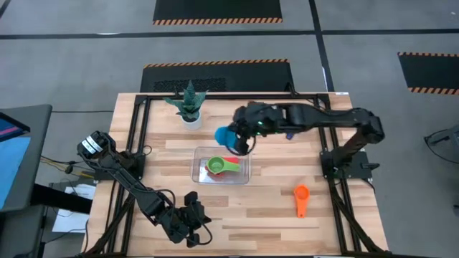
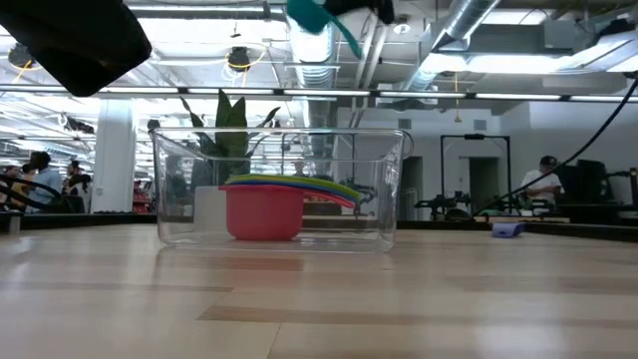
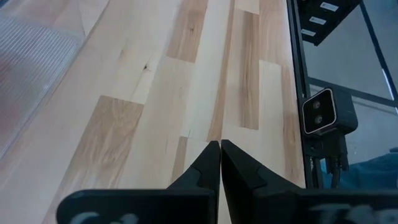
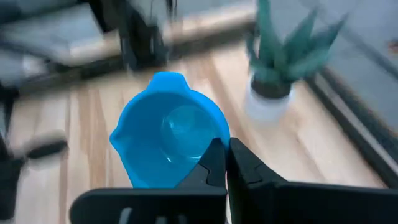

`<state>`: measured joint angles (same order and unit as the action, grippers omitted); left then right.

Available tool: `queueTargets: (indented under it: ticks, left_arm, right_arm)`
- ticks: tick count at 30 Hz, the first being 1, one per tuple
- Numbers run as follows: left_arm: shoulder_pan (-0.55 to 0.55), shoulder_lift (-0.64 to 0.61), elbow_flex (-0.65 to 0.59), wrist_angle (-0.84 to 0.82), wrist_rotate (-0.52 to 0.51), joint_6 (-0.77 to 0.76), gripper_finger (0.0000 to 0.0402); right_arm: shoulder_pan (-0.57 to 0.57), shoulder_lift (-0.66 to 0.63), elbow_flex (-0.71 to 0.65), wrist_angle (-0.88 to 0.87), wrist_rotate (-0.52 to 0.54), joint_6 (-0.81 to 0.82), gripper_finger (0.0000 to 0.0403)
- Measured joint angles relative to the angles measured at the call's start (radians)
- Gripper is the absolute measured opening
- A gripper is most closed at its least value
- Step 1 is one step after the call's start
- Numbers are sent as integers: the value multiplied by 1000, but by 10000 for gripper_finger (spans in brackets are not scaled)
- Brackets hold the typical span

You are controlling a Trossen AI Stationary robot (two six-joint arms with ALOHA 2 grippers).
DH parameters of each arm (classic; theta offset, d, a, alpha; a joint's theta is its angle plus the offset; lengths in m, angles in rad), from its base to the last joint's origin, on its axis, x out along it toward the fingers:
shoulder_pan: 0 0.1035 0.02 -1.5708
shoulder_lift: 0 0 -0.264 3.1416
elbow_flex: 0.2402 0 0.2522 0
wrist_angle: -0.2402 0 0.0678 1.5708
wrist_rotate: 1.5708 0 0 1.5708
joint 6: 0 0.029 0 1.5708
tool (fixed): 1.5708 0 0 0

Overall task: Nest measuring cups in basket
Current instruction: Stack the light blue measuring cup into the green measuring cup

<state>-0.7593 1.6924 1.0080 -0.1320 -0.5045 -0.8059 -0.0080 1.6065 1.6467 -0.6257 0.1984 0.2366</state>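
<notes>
The clear basket (image 1: 201, 170) (image 2: 179, 179) stands mid-table and holds a nested stack of cups: red (image 2: 264, 212) at the bottom, with green (image 1: 216, 167) and yellow ones in it. My right gripper (image 1: 242, 143) (image 4: 226, 155) is shut on a light blue cup (image 1: 224, 135) (image 4: 168, 127) (image 2: 311, 14), high above the basket's far edge. An orange cup (image 1: 301, 198) lies on the table to the basket's right, nearer the near edge. A small dark blue thing (image 2: 508, 228) sits on the right. My left gripper (image 1: 193, 218) (image 3: 220, 155) is shut, near the near edge. My right gripper pinches the light blue cup between its two fingers at the bowl's rim (image 4: 208, 146) on the side opposite the spout; the fingers hide whatever lies under them. The cup is lifted clear, its open bowl facing the wrist camera.
A white pot with a green plant (image 1: 189, 107) (image 4: 273, 99) stands at the far edge, just left of the held cup. Black frame posts (image 1: 337, 161) run along both table sides. Bare wood lies between the basket and the near edge.
</notes>
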Motion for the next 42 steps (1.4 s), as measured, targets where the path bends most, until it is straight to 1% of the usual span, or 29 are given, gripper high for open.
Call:
queueTargets:
  ticks: [1, 3, 7, 11, 15, 18, 21, 29, 33, 36, 42]
  left_arm:
    - [0, 0, 0, -1, 0, -1, 0]
    - [0, 0, 0, -13, 0, -4, 0]
    - [0, 0, 0, -18, 0, -19, 0]
    - [0, 0, 0, -16, 0, -19, 0]
    - [1, 0, 0, -15, 0, -19, 0]
    - [1, 0, 0, -15, 0, -19, 0]
    - [1, 0, 0, -17, 0, -19, 0]
    - [1, 0, 0, -16, 1, -19, 0]
    - [1, 0, 0, -16, 0, -19, 0]
    - [1, 0, 0, -20, 0, -19, 0]
    - [1, 0, 0, -16, -5, -26, 0]
  right_arm:
    - [-10, 23, 20, -29, -29, -19, 4]
    - [-16, 76, 88, -29, -63, -60, 4]
    - [-11, 195, 265, -163, -93, -157, 4]
    - [-11, 320, 441, -324, -105, -215, 4]
    - [-6, 411, 553, -444, -123, -261, 4]
    - [5, 459, 573, -508, -124, -293, 4]
    - [23, 496, 570, -524, -124, -336, 4]
    - [61, 598, 572, -518, -122, -404, 4]
    - [60, 612, 570, -514, -121, -434, 4]
    - [55, 630, 573, -464, -121, -447, 4]
    - [39, 640, 573, -477, -122, -443, 4]
